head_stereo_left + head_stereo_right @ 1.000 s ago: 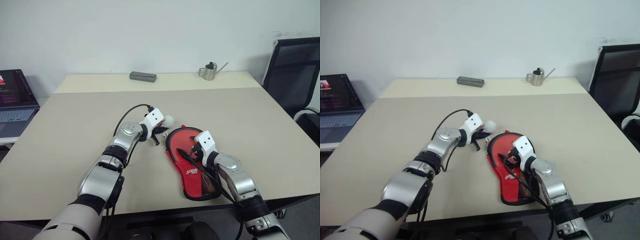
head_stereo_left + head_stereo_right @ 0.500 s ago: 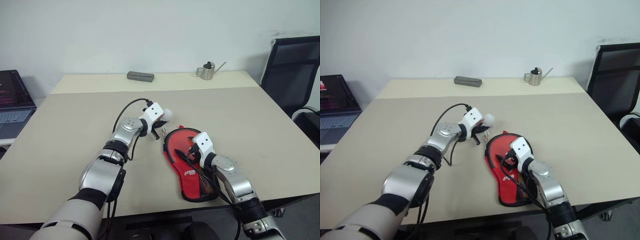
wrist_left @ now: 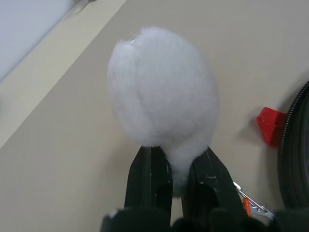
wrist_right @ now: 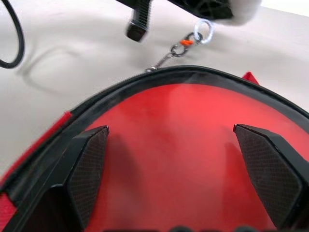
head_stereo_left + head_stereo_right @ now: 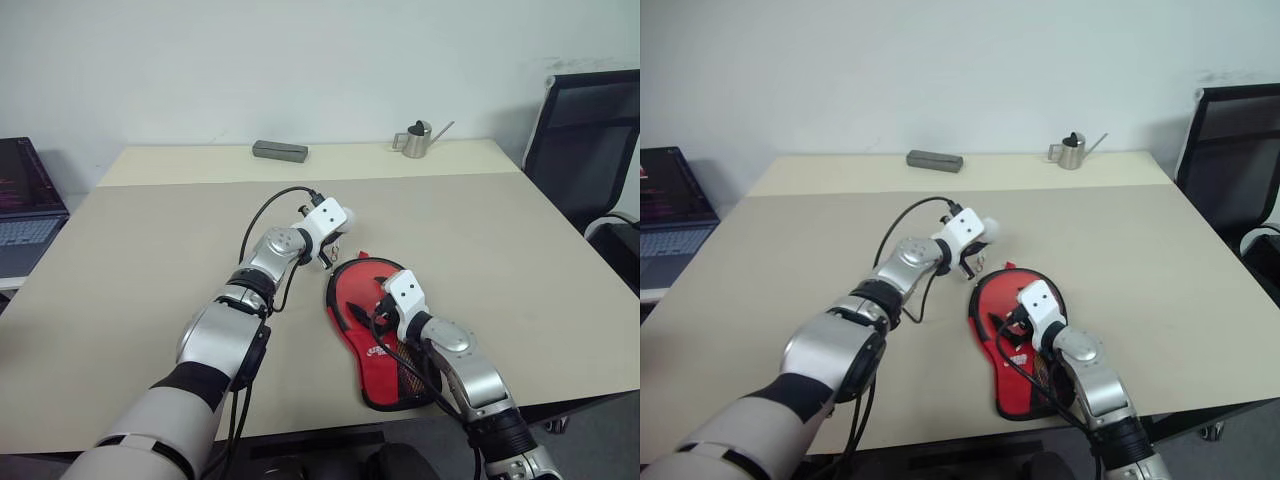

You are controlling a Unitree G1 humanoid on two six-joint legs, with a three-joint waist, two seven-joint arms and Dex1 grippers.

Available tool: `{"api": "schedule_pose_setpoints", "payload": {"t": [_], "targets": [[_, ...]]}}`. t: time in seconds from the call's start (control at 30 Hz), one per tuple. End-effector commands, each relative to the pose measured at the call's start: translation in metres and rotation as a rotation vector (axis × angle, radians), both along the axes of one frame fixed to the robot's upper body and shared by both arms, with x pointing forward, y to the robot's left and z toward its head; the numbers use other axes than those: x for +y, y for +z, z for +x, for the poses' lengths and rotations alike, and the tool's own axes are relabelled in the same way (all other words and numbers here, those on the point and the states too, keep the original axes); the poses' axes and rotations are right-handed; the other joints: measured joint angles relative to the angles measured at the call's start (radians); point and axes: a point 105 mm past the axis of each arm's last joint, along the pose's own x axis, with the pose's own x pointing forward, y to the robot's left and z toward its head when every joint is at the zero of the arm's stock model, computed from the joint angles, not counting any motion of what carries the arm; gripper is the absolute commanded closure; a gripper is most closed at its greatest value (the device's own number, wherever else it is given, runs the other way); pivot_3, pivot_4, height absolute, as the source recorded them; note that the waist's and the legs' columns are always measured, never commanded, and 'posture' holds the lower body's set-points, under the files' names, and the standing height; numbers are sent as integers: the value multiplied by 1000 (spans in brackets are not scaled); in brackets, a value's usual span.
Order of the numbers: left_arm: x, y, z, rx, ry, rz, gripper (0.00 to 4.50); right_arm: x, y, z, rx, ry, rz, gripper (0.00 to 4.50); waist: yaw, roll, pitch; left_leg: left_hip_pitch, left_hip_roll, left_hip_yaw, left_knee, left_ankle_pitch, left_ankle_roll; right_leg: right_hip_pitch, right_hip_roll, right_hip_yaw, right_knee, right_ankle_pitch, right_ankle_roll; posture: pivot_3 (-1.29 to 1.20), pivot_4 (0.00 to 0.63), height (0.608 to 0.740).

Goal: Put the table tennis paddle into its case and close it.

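Note:
The red case [image 5: 372, 335] lies flat on the table, round end away from me, its black mesh panel with white lettering nearer me. My left gripper [image 5: 334, 235] hovers just beyond the round end, shut on the white pom-pom pull [image 3: 161, 92]. A short chain [image 4: 179, 47] runs from the pull down to the black zipper edge [image 4: 159, 75]. My right gripper [image 4: 178, 159] stands open low over the case's red round part, one pad [image 4: 89, 164] to each side. The table tennis paddle is hidden; I cannot tell it apart from the red of the case.
The beige table [image 5: 150, 260] carries a grey box [image 5: 280, 150] and a small metal watering can [image 5: 415, 140] along its far edge. A laptop [image 5: 25, 200] sits off the table's left side. A black chair [image 5: 590, 150] stands at the right.
My left gripper has carried the pom-pom pull up and to the right, around the case's round end. The right gripper stays open over the case.

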Motion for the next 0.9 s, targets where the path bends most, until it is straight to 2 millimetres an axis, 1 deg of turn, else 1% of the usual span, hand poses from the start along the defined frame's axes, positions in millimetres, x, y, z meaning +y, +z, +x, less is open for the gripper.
{"api": "schedule_pose_setpoints", "payload": {"t": [0.03, 0.17, 0.3, 0.5, 0.57, 0.7, 0.83, 0.9], "targets": [[-12, 30, 7, -96, -6, -9, 4496, 16, -66, -39, 277, 56, -60, 0, 1, 0, 0, 0, 0, 0, 0, -1, -1, 0, 0, 0, 0, 0, 0, 0, 150, 740], [-18, 36, 9, -109, 10, -20, 4496, 19, -68, -48, 291, 58, -62, 0, 3, 0, 0, -1, 0, 0, 0, -4, -7, 0, 0, -1, -2, -1, -1, 0, 150, 740], [-24, 40, 9, -124, 0, -6, 4496, 18, -68, -52, 297, 40, -64, 0, 3, 0, 0, -1, -1, 1, 0, -8, -10, 0, 1, 0, -4, -4, -1, 0, 150, 740], [-36, 50, 8, -161, -32, 16, 4496, 15, -67, -56, 302, 9, -65, 0, 5, 0, 0, -2, 0, 1, -1, -9, -11, 0, 3, -1, -9, -5, -2, 0, 150, 740], [-40, 52, 8, -168, -37, 22, 4496, 15, -67, -59, 305, 5, -64, 0, 8, 0, 0, -2, 0, 1, -1, -10, -10, 0, 3, -1, -10, -5, -2, 0, 150, 740], [-52, 54, 6, -186, -54, 44, 4496, 13, -67, -66, 313, -3, -65, 0, 15, 0, 0, -3, 0, 1, -1, -11, -10, 0, 3, -1, -12, -5, -2, 0, 150, 740], [-60, 51, 4, -190, -64, 76, 4496, 10, -66, -67, 315, -14, -68, 0, 28, 0, 0, -4, -2, 1, -1, -11, -9, 0, 3, -1, -13, -5, -2, 0, 150, 740], [-68, 41, -1, -151, -102, 92, 4496, 9, -66, -67, 316, -19, -68, 0, 29, 0, 0, -5, -2, 1, 0, -11, -9, 0, 3, -1, -13, -5, -2, 0, 150, 740]]}}
